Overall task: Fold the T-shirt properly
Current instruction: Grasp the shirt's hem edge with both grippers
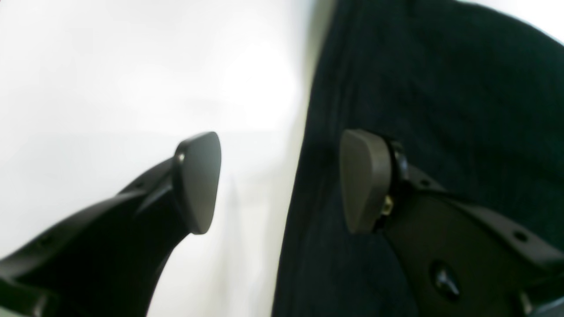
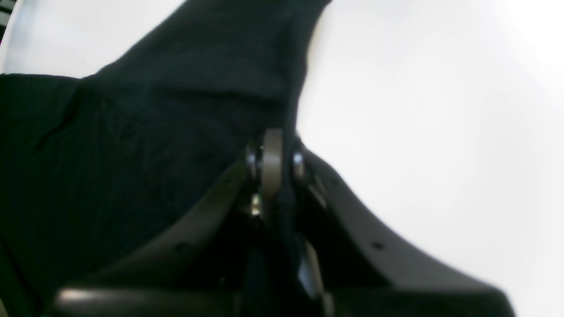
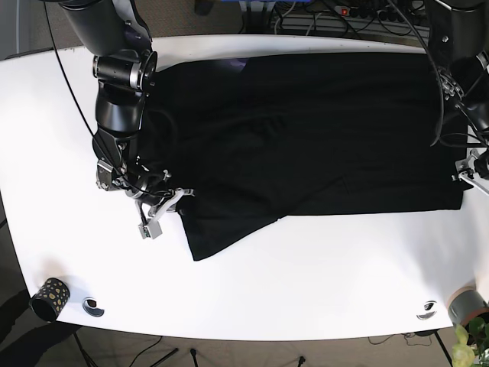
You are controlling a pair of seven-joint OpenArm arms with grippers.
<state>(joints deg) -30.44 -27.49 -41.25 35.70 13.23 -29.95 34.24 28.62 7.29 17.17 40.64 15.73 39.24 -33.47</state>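
A black T-shirt (image 3: 306, 138) lies spread across the white table (image 3: 306, 267), with one flap hanging toward the front at its left. My right gripper (image 3: 164, 206), on the left of the base view, is shut on the shirt's left front edge. In the right wrist view the fabric (image 2: 154, 110) is pinched between the closed fingertips (image 2: 272, 163). My left gripper (image 3: 464, 173) sits at the shirt's right edge. In the left wrist view it (image 1: 282, 182) is open; the shirt (image 1: 440, 88) edge runs between the fingers, one pad (image 1: 365, 180) over cloth, the other over bare table.
A small dotted black cup (image 3: 50, 297) and a small round piece (image 3: 93, 306) sit at the front left corner. Another round piece (image 3: 428, 309) and a grey pot (image 3: 470, 306) are at the front right. Cables (image 3: 344, 15) run behind the table.
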